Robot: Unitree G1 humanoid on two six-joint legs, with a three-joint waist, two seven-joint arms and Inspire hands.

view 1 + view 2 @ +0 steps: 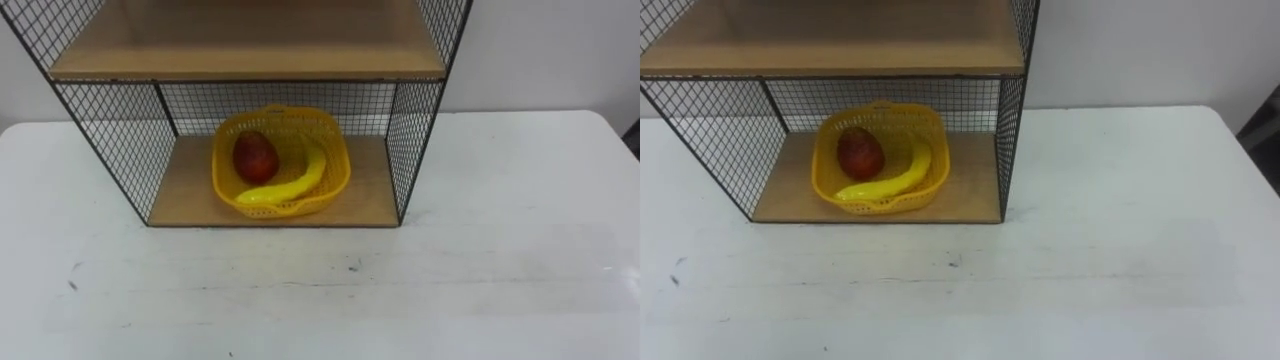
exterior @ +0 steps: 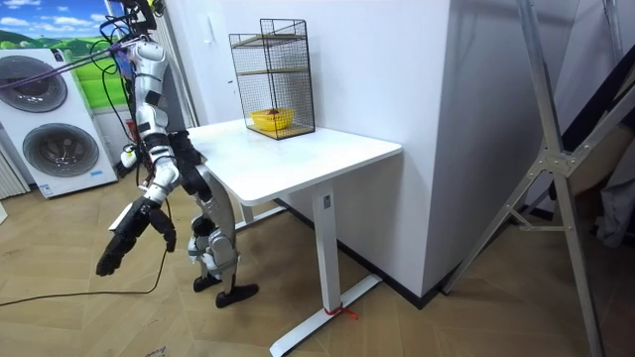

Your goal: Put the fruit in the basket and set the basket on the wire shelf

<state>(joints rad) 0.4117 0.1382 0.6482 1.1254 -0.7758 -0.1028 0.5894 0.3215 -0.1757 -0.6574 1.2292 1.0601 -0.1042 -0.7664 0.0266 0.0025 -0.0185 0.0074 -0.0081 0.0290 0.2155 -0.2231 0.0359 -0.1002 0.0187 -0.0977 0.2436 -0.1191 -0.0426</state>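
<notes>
1. And there it is: the yellow basket (image 1: 338, 150) is seen on the lowest wooden board (image 1: 372, 196) of the wire shelf (image 1: 418, 120), set about midway along the board's width and close to the back mesh.
2. Inside the basket, a red fruit (image 1: 256, 156) is lodged on the left. A banana (image 1: 296, 182) is curved along the front and right, just beside it.
3. The shelf itself is placed on the white table (image 1: 500, 260), against the wall. A second board (image 1: 250, 45) is carried above the basket.
4. Over in the room view, the robot is found standing on the floor at the table's end, on the room view's left, with washing machines (image 2: 60, 139) behind it.
5. The right hand (image 2: 137, 226) is hung low beside the legs, below the level of the tabletop. Its fingers are let loose and stretched downward, and nothing is gripped.
6. Basket and fruit are well apart from that hand: they are up on the shelf at the table's far side, with the tabletop lying between.
</notes>
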